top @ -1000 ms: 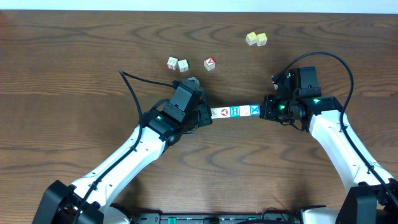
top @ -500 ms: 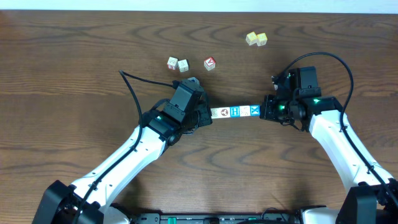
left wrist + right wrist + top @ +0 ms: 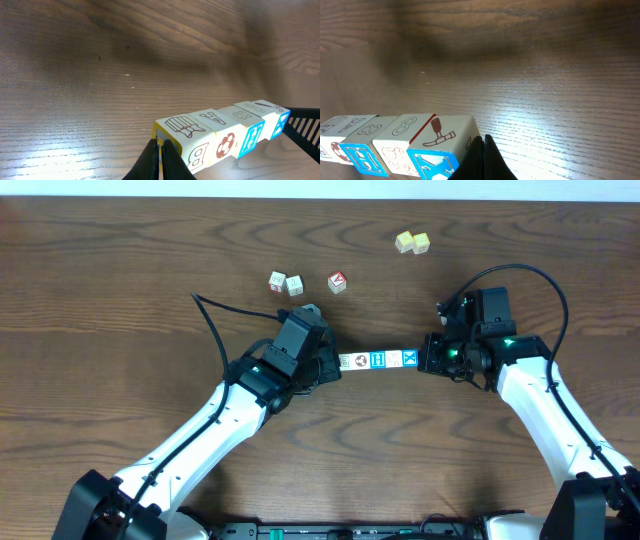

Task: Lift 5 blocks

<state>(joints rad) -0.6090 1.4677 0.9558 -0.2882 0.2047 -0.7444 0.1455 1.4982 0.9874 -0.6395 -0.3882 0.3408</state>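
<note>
Pinching the row of blocks (image 3: 378,360) end to end is what both arms are doing right now. L jaws are closed, tips together, and are pressing against the row's left end. R jaws are closed likewise and are pushing on the opposite end face. Neither pair is wrapping around a block, so the squeeze btwn the two arms is doing the holding.

The row is lying mid-worktop (image 3: 100,300), w/ its long axis running left-right in the overhead view, straight along the line joining the two sets of jaws. Each arm is facing the row head-on and is equally near its own end. L arm (image 3: 230,405) is covering its end from above, so only four printed faces are showing in full overhead. The L wrist view is showing five cubes in line. The row is off the wood.

Judging from this, the lift is hinging on both arms rising evenly w/ inward pressure along that axis — any drift apart or sideways and the row is prob. buckling mid-span. Spare cubes are sitting well apart, farther back: two pale yellow cubes (image 3: 412,243), a red-faced cube (image 3: 338,281) and two other pale cubes (image 3: 286,283).
</note>
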